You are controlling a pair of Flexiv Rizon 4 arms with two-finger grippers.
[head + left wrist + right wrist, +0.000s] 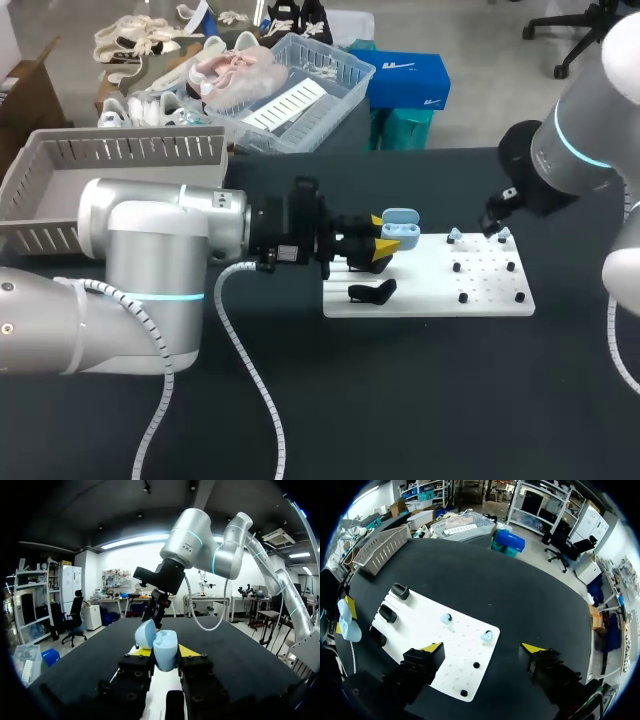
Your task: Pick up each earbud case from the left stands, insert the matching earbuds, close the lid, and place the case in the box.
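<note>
the left gripper is clamped on the light blue earbud case, whose lid stands open. it holds the case over the far edge of the white peg board, left of its middle. the right gripper hangs above the board's right half with its fingers spread wide and nothing between them.

the likeliest trouble is at the pick. the two light blue earbuds are small and rounded and perch on pegs near the board's far edge. fingers closing off-centre could flick one across the black table or seize it skewed, so that it would not seat in its socket. putting either bud into the wrong socket would also stop the lid from shutting. the case is pinched only at its lower body, so a downward push from the other arm could tilt it or slide it in the grip. both arms must meet over a narrow patch of the board, so a wrist could clip the raised lid or the black stands along the board's left edge.

seen from the right wrist, the nearer earbud lies just ahead of the open fingers, about on the line between them and untouched, and the other one sits further toward the stands. the case is well off to the left-gripper side, beyond the stands. the grey slatted box waits at the table's far left corner.
</note>
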